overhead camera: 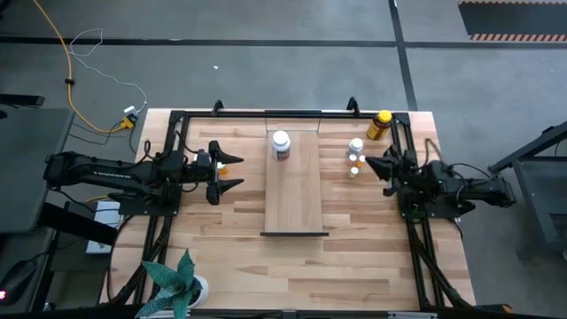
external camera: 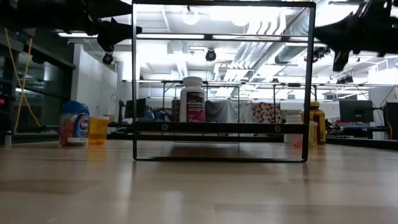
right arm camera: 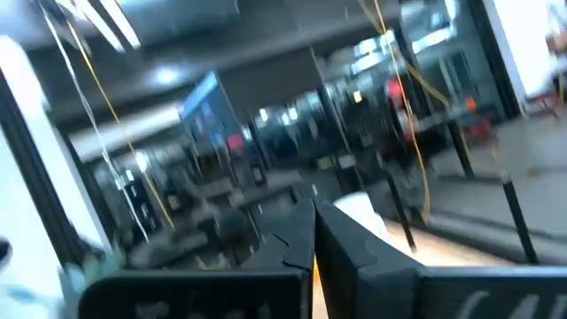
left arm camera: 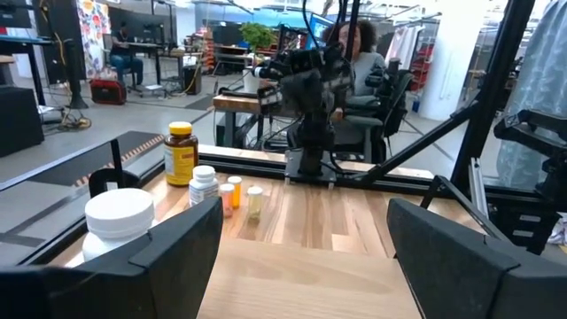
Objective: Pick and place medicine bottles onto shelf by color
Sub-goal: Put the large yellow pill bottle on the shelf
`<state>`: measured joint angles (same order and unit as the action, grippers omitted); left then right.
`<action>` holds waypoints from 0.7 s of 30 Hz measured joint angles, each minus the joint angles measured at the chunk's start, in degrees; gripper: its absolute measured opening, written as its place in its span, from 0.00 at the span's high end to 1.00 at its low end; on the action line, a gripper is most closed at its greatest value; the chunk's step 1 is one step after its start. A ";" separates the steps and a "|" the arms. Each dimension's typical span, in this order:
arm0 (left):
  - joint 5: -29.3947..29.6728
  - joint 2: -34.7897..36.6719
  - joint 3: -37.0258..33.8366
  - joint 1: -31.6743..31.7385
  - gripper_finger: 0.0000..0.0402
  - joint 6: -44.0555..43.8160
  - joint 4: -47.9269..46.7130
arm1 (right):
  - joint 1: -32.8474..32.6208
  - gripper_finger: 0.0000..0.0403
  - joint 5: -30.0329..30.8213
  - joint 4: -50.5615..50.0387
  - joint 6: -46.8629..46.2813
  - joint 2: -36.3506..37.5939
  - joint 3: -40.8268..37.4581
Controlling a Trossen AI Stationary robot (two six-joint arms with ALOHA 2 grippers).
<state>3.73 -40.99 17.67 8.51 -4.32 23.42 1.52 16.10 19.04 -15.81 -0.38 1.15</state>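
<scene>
1. On the table (overhead camera: 354,257), a top of light wood planks, the shelf (overhead camera: 294,182) lies at the centre, running from 12 to 6 o'clock, with a dark strip at its 6 o'clock end.
2. One white bottle (overhead camera: 281,144) stands upright on the shelf near its 12 o'clock end; the low view shows it with a dark pink label.
3. At 1 o'clock from the shelf, an amber bottle (overhead camera: 381,123) with a yellow cap stands by the table's far edge.
4. Just below it sit a small white bottle (overhead camera: 356,147) and three tiny orange to pale ones (overhead camera: 354,166), close together, off the shelf.
5. At 9 o'clock, the left gripper (overhead camera: 234,171) hovers beside the shelf, fingers spread apart, holding nothing.
6. At 3 o'clock, the right gripper (overhead camera: 372,165) sits just beside the tiny bottles; in its wrist view the fingers are pressed together, empty.
7. A blue-capped bottle (external camera: 74,123) and an orange one (external camera: 98,130) show at the left of the low view.
8. A green plant (overhead camera: 174,283) stands at the table's 7 o'clock corner.
9. Around the table lies grey floor with a yellow cable (overhead camera: 66,62); the room behind is an open workshop with ceiling ducts, desks and a seated person (left arm camera: 350,44).
</scene>
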 joint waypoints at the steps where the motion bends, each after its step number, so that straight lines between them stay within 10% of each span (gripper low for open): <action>1: 0.00 0.00 0.00 0.00 0.23 0.00 0.01 | 0.00 1.00 0.00 1.53 0.54 0.00 0.00; 9: 0.15 0.00 0.00 0.02 0.23 0.00 0.44 | 0.00 0.95 16.94 0.24 -2.64 -3.97 0.00; 21: 2.12 0.00 0.00 0.10 0.23 0.00 0.46 | 8.89 0.42 35.18 -17.35 -5.31 -24.67 15.68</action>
<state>5.85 -40.99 17.67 8.61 -4.32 23.88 10.41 51.28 1.69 -21.12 -25.06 16.83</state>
